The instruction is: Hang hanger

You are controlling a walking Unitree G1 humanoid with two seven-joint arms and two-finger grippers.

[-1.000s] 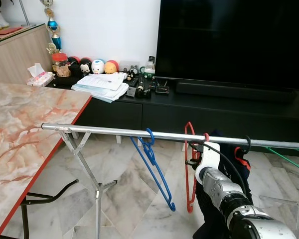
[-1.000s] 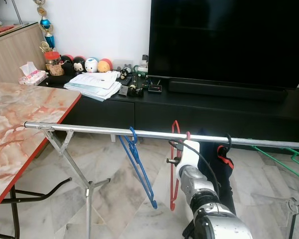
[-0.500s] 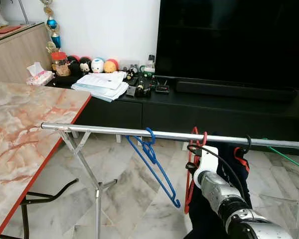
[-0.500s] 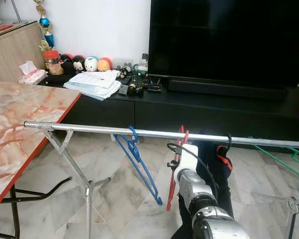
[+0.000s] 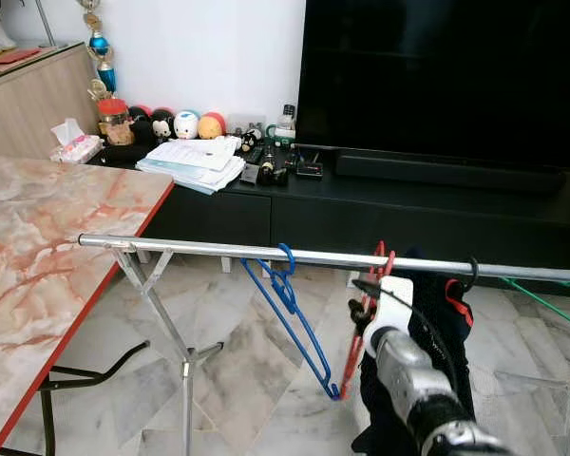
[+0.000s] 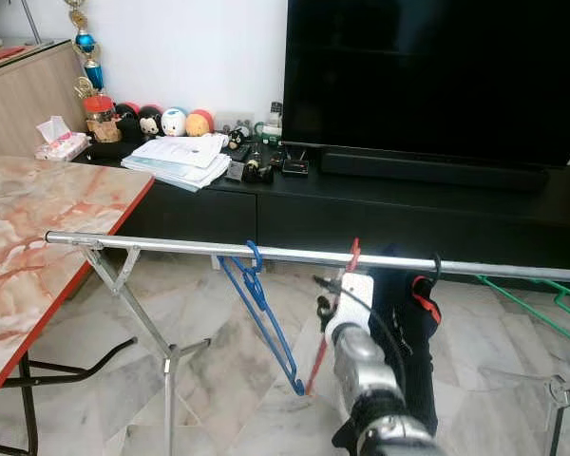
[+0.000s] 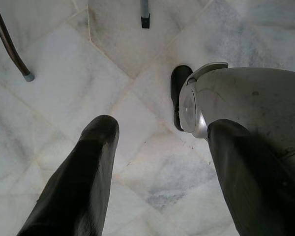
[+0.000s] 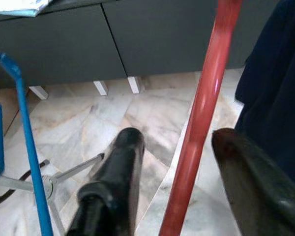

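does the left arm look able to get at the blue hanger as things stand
Probably not without lifting first: the left gripper hangs low, open, pointing at the floor, while the blue hanger hangs up on the rail. Nothing visibly blocks it.

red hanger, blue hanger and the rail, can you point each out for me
red hanger (image 8: 201, 123), right wrist view, on its straight arm between the open fingers.
blue hanger (image 5: 299, 328), left eye view, on its long slanting arm below the hook.
rail (image 5: 199, 247), left eye view, on the bare metal bar left of the hangers.
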